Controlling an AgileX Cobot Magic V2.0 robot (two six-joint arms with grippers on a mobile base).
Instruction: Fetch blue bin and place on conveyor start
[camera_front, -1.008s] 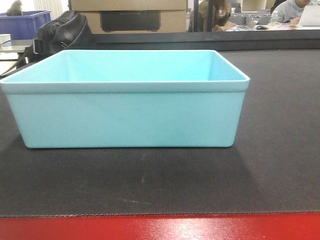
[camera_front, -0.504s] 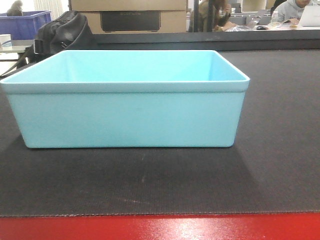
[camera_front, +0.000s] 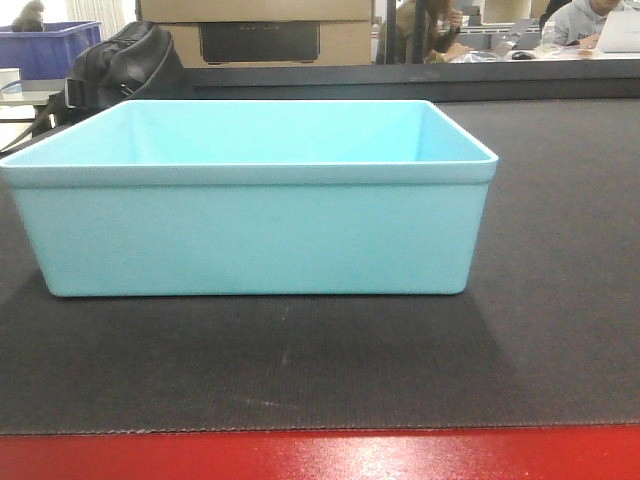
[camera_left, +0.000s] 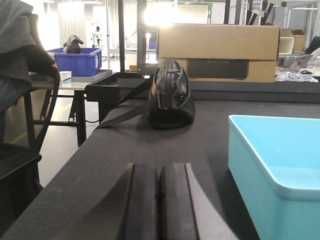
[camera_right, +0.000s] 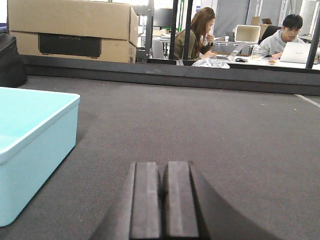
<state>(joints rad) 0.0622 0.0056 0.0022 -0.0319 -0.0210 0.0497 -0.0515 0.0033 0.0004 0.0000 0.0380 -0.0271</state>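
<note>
Pressed together, pads touching, at the bottom of the left wrist view: left gripper (camera_left: 159, 210), low over the wide flat dark grey woven belt surface (camera_left: 115, 150), holding nothing. Just to its right in that view, apart from the pads: pale cyan smooth plastic rectangular bin (camera_left: 280, 165), upright, only its near corner and left wall showing. Beyond the gripper, lying on the belt: black fabric shoulder bag (camera_left: 170, 97) with a strap trailing toward the left edge. Farther back: long brown cardboard box (camera_left: 220, 50) and dark royal-blue crate (camera_left: 77, 60) on a side table. Likewise closed, pads flush against each other, gripping nothing: right gripper (camera_right: 164, 210), low over the same grey belt, with the cyan bin's right end at the left of that view, near but not touching. In the background there: two seated people (camera_right: 240, 35) at a desk with laptops. Seen from the front camera: cyan bin (camera_front: 255, 215) sitting flat and empty on the belt (camera_front: 560, 300), left of centre, long side toward the camera, set back a little from the red strip (camera_front: 320, 455) along the belt's near edge, black bag (camera_front: 125, 65) behind its far left corner.
</note>
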